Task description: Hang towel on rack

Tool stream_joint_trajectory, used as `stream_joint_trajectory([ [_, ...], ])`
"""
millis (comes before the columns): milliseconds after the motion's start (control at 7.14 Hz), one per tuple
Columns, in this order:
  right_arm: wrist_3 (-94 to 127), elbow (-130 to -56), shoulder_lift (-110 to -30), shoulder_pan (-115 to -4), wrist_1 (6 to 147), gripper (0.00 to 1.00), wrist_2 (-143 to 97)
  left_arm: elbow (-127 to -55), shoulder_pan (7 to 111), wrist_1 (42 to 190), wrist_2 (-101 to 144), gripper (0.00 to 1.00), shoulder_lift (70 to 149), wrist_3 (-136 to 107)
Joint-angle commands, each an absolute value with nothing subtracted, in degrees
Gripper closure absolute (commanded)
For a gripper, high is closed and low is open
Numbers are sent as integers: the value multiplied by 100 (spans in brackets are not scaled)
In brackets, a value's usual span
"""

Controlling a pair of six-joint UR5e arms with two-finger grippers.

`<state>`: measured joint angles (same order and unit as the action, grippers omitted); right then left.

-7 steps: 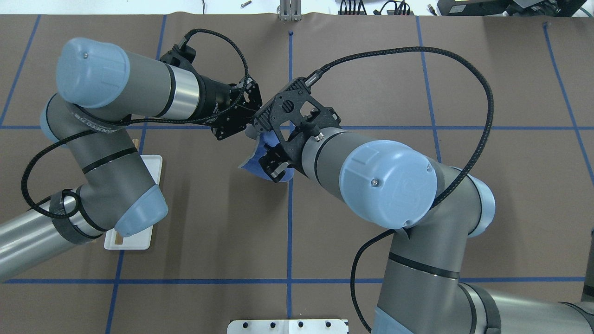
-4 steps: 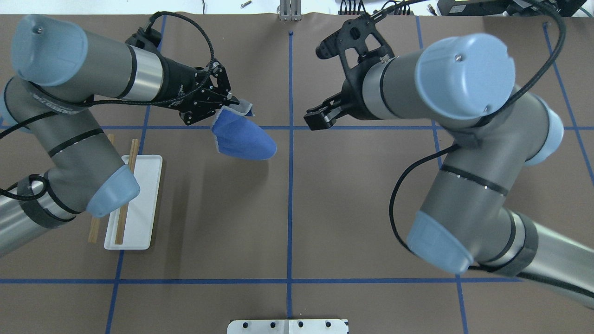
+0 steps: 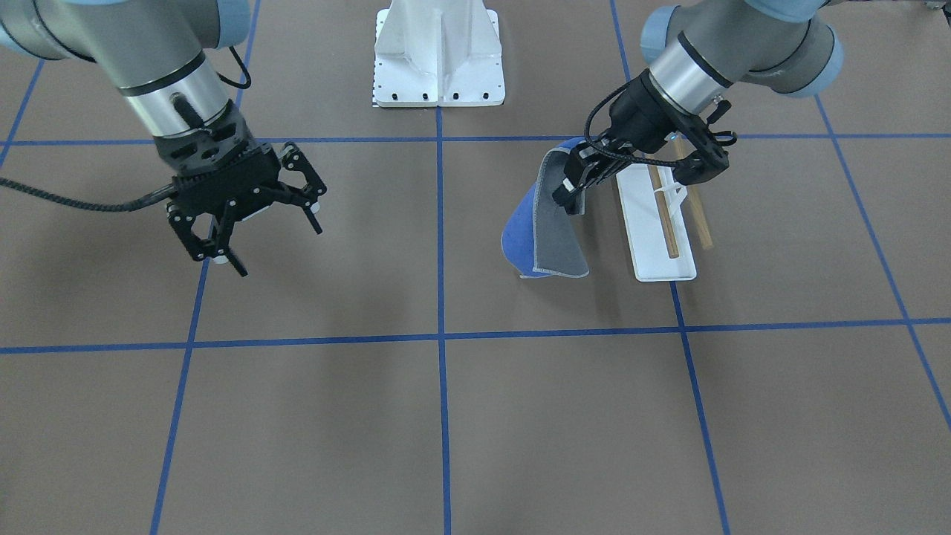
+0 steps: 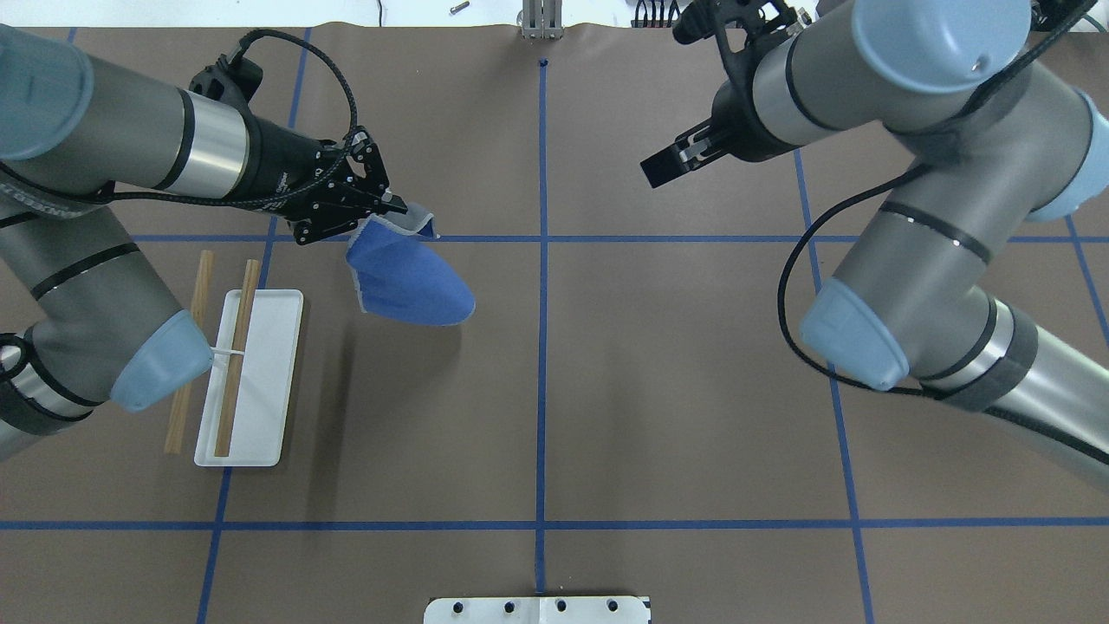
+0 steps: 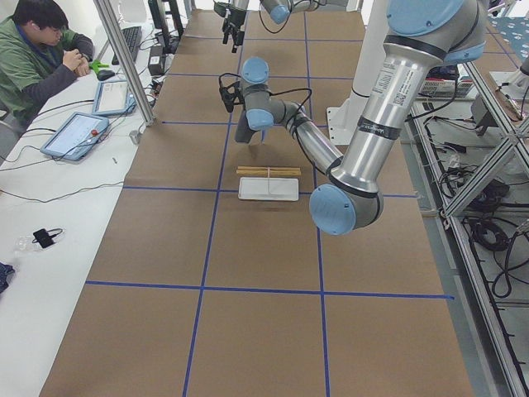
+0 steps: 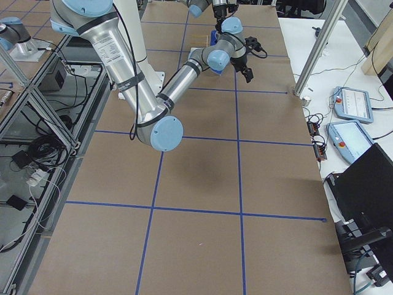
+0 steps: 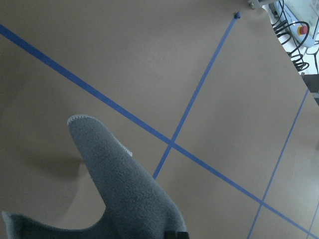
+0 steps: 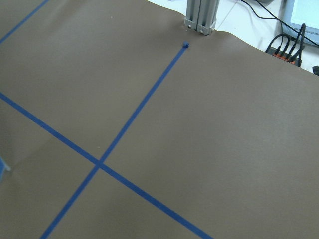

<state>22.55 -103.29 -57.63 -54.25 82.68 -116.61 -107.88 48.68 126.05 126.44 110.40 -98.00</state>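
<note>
The towel hangs from my left gripper, which is shut on its top corner above the table. Its blue face shows in the overhead view. Its grey face with light edging shows in the front view and the left wrist view. In the front view the left gripper is just beside the rack. The rack is a white base with two wooden rails, left of the towel. My right gripper is open and empty, far to the other side.
The robot's white base plate sits at the near table edge. An aluminium post stands at the far edge. Blue tape lines grid the brown table. An operator sits at a side desk.
The two grippers were together on the towel at the table's centre. The right gripper has let go and pulled back to the right. The left gripper has carried the towel left toward the rack.
</note>
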Motion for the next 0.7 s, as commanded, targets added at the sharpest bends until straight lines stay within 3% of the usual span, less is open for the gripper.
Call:
stream_joint_trajectory([
  [0,1758,-9864,-5836,-5948,8288,1,-12204,-10854,5237,12612,13190,100,10462,-8365],
  [561,-30,-8782,-6081,-7046,8288,1,-13243,-10837,5799,12612,13885,100,9591,-6332],
])
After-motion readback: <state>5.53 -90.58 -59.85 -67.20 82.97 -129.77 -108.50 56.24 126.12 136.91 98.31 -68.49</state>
